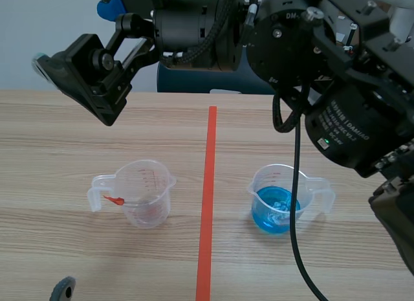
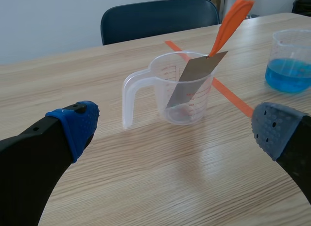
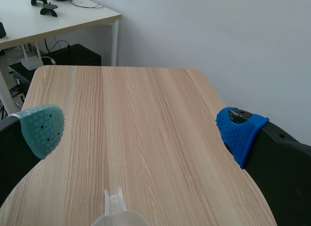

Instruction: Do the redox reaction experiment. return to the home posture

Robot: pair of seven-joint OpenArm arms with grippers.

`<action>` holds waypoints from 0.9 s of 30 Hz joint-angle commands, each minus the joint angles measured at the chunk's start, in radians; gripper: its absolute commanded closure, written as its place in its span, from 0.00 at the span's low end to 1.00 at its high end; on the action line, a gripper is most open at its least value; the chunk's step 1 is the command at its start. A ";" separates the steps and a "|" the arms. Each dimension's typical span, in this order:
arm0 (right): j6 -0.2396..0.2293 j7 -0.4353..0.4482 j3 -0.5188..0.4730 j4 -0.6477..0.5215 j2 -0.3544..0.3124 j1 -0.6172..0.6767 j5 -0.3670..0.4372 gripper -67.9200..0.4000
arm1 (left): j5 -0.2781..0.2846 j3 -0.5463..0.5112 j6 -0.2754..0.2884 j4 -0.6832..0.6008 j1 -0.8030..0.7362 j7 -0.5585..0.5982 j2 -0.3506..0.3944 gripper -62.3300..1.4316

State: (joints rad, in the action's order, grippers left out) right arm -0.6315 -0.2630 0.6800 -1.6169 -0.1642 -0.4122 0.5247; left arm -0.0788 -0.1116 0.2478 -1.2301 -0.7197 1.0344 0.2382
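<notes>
left gripper point(image 2: 175, 130): open, empty | right gripper point(image 3: 141, 130): open, raised | strip point(image 2: 192, 80), probably metal, parked in clear beaker point(image 2: 189, 114), freeing both grippers for homing

Two clear cups with handles stand upright on the counter point(image 1: 58, 129), well apart. The left cup point(image 1: 146, 194) has a thin grey strip point(image 2: 191, 81) with an orange tip point(image 2: 231, 19) leaning inside it. The right cup point(image 1: 288, 196) holds blue liquid point(image 1: 274, 211).

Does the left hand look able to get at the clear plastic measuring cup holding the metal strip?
Probably yes: the left hand is open, the clear plastic measuring cup stands right ahead, only bare wooden table between.
</notes>
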 commanded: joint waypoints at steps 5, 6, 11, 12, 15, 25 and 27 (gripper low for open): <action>0.003 0.016 -0.023 -0.018 -0.042 -0.017 0.059 0.00 | -0.016 0.008 -0.001 -0.014 0.052 0.030 0.004 0.00; 0.003 0.017 -0.029 -0.021 -0.049 -0.017 0.067 0.00 | -0.047 0.008 -0.012 -0.013 0.059 0.040 0.004 0.00; 0.003 0.019 -0.060 -0.060 -0.103 -0.017 0.101 0.00 | -0.158 0.009 -0.053 -0.014 0.088 0.100 0.007 0.00; 0.003 0.018 -0.066 -0.069 -0.116 -0.017 0.113 0.00 | -0.158 0.008 -0.053 -0.016 0.091 0.101 0.007 0.00; 0.003 0.019 -0.085 -0.097 -0.163 -0.017 0.152 0.00 | -0.157 0.008 -0.053 -0.041 0.082 0.099 0.019 0.00; 0.003 0.032 -0.131 -0.151 -0.356 -0.014 0.284 0.00 | -0.060 0.010 -0.051 -0.386 -0.016 -0.236 0.052 0.00; 0.003 0.054 -0.131 -0.151 -0.400 -0.014 0.293 0.00 | -0.030 0.010 -0.050 -0.450 -0.029 -0.300 0.070 0.00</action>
State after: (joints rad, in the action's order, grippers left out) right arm -0.6315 -0.2321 0.5636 -1.7611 -0.5468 -0.4118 0.7986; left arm -0.1230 -0.1036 0.1989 -1.6733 -0.7433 0.7300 0.2932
